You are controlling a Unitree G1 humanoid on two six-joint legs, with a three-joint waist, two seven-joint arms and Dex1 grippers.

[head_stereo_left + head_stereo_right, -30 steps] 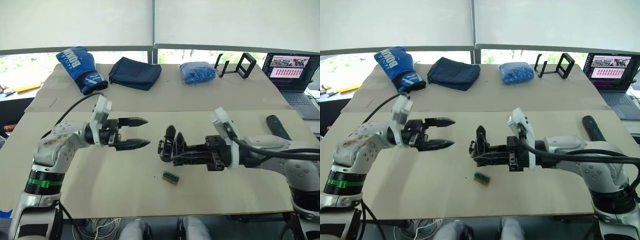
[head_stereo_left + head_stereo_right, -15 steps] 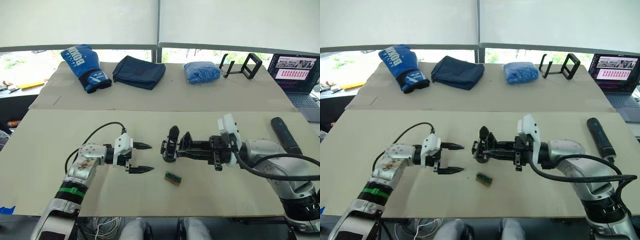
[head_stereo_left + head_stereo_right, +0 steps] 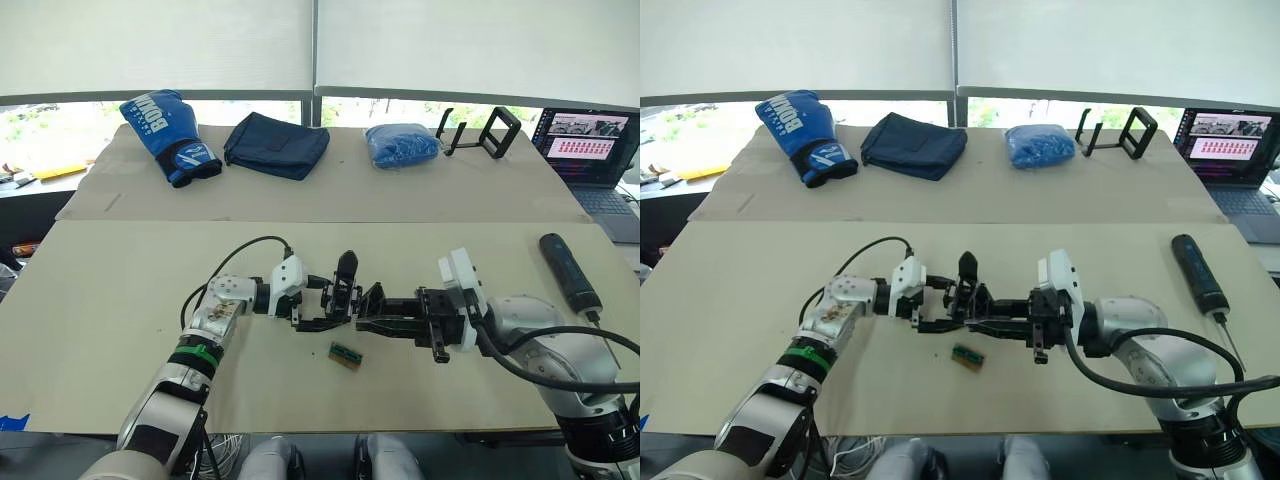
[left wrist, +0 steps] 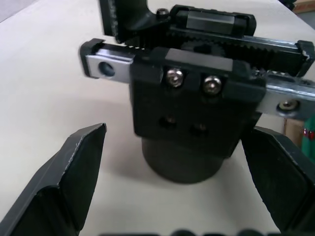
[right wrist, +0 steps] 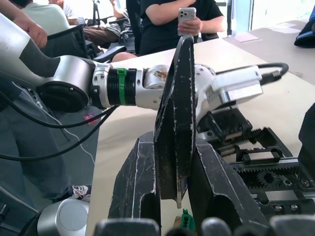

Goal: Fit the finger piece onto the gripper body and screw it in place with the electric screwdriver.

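From the head views we saw the gripper body (image 3: 345, 300) standing on the bench (image 3: 120, 290) near its middle. The left pincer (image 3: 318, 304) reached in from the left, its fingers spread wide about the base. The right pincer (image 3: 385, 322) stretched level from the right, clamped on the finger piece (image 3: 990, 322), whose tip lay close against the body. The electric screwdriver (image 3: 568, 271) lay untouched at the far right of the bench, well apart from both arms, and a small green block (image 3: 345, 356) sat just in front of the body. We judged the fitting under way and the screwing not yet begun.

In the left wrist view the two fingers (image 4: 64, 182) stood wide on either side of the round base of the gripper body (image 4: 192, 113), not touching it; two screws showed on its front block.

In the right wrist view the finger piece (image 5: 176, 113) stood upright, pinched between the right pincer's fingers (image 5: 135, 191), with the body's toothed rails just beyond and the left arm behind.
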